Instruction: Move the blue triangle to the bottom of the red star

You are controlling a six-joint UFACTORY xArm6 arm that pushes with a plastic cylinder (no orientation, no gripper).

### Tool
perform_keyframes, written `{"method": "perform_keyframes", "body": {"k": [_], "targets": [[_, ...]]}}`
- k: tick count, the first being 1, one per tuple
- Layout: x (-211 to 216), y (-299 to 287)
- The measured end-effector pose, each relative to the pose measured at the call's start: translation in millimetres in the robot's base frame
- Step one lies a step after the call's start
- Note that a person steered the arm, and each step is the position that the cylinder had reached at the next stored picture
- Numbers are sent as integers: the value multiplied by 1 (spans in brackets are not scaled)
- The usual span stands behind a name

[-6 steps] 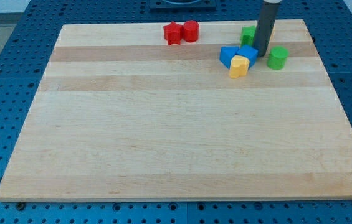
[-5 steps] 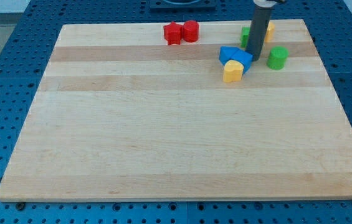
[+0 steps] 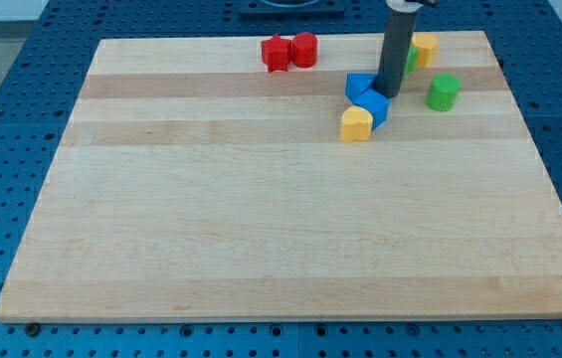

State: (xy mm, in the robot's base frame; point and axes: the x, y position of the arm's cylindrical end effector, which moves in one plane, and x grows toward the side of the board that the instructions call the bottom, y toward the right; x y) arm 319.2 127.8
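Wooden board [image 3: 261, 219], yellow heart [image 3: 356, 124], green cylinder [image 3: 443, 92], red cylinder [image 3: 304, 49]

I read no text, no labels, no brands, no numbers, no signs on wooden board [image 3: 261, 229], coloured blocks, rod, or surrounding blue perforated table [image 3: 2, 109].

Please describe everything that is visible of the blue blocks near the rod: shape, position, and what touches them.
The blue blocks look like two pieces of matte, solid blue material pressed together near the board's top right; their exact shapes cannot be made out, as the rod hides part of them. They lie flat on the wooden board. My tip is against their right side. The yellow block touches their lower left edge. The red blocks are apart, towards the view's left.
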Motion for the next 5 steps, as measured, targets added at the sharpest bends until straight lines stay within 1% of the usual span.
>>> {"method": "perform_keyframes", "body": {"k": [1, 2, 4, 5], "targets": [[-2, -4], [-2, -31], [-1, -109], [2, -108]]}}
